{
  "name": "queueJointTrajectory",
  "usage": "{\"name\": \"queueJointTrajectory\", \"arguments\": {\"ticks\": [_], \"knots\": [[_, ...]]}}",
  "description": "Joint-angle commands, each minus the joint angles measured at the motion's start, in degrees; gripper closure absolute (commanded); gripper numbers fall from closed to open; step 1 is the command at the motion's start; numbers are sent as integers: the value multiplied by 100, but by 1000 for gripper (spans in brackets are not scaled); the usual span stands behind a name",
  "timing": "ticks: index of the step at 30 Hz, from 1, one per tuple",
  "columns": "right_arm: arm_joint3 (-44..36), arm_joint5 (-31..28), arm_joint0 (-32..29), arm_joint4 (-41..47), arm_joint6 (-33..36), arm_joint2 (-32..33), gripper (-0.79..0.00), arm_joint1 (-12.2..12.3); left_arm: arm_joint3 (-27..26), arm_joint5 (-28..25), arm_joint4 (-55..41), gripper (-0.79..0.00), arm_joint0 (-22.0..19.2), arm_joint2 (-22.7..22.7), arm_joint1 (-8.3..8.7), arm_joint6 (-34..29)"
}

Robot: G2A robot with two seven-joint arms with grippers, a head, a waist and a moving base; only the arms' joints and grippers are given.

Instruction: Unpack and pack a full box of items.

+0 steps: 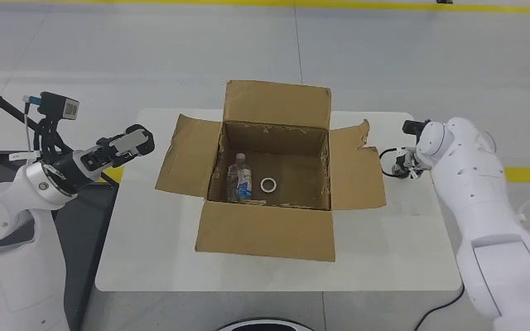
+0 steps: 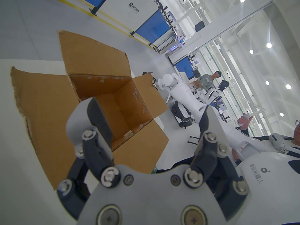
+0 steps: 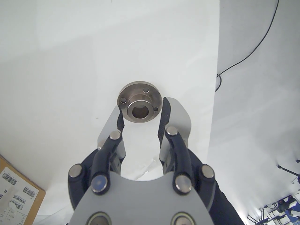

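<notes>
Right wrist view: flange (image 3: 150, 97) on tabletop (image 3: 70, 47) is in front of part-open right gripper (image 3: 142, 105) fingers; left gripper (image 2: 150, 106) fingers are being held released.

A white tabletop (image 1: 149, 248) with rounded corners stands on a pale grey floor (image 1: 124, 50). In the top view a yellow line (image 1: 248, 3) runs across the floor along the far edge, and a short yellow strip (image 1: 517, 174) shows at the right side. In the right wrist view a thin black cable (image 3: 262, 36) trails over the floor just beyond the tabletop's edge and loops near it. The left wrist view shows blue partition panels (image 2: 154, 28) on black feet beside a white wall panel (image 2: 126, 3), and round ceiling lights (image 2: 269, 45) between white roof beams.
</notes>
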Motion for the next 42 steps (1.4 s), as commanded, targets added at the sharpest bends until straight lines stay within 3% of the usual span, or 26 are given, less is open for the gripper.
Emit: {"name": "queueJointTrajectory", "arguments": {"ticks": [1,15,34,38,39,41,42], "knots": [[29,-2,-3,7,-14,5,-382,-7,0,0,0,-785,0,0,0,0],[162,-1,26,-32,-40,-3,-329,-66,0,0,0,-785,0,0,0,0],[296,-65,70,-17,-188,42,-342,-112,0,0,0,-785,0,0,0,0],[326,-70,77,-27,-188,41,-277,-126,0,0,0,-785,0,0,0,0],[336,-64,80,-25,-190,44,-228,-128,0,0,0,-785,0,0,0,0],[352,-67,89,-24,-181,47,-3,-133,0,0,0,-785,0,0,0,0],[358,-68,96,-30,-189,47,0,-135,0,0,0,-785,0,0,0,0]]}}
